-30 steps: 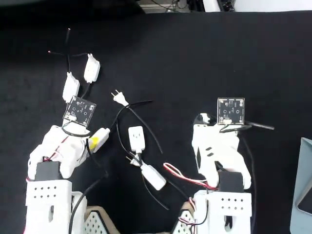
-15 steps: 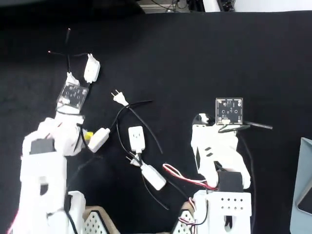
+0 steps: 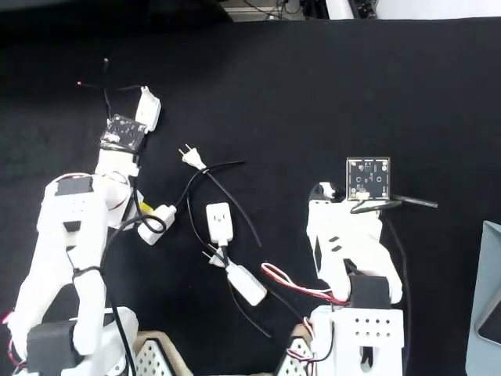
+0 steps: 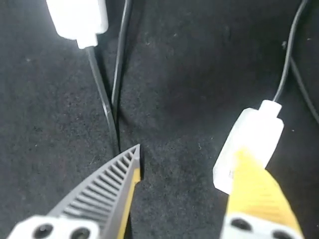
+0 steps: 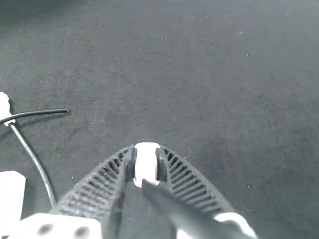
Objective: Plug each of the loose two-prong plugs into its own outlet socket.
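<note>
**Left side**
- White oblong plastic connector body (image 4: 256,132) on a thin black cord: lies on the black cloth table (image 4: 199,59), at the tip of the yellow-taped finger (image 4: 254,191) of the left gripper (image 4: 187,150), to one side of the gap rather than centred in it.
- Second white connector body (image 4: 77,20): lies beyond the fingertips, well apart from them.
- Jaws: wide apart, holding nothing. Grey ribbed finger (image 4: 117,177) sits beside two black cords.
- Left arm (image 3: 70,227): extended over the far-left part of the table.

**Right side**
- Small white piece (image 5: 147,174), probably a plug body, with a black cord: pinched between the ribbed fingertips of the right gripper (image 5: 147,159).
- Jaws: narrow, closed on that piece.
- Right arm (image 3: 352,243): folded near its base, gripper low over the cloth.

**Centre**
- White two-prong plug (image 3: 190,157): loose on the cloth.
- White outlet socket block (image 3: 219,222): near that plug, not touching it.
- Second two-prong plug (image 3: 211,256): just beside the block's near end.
</note>
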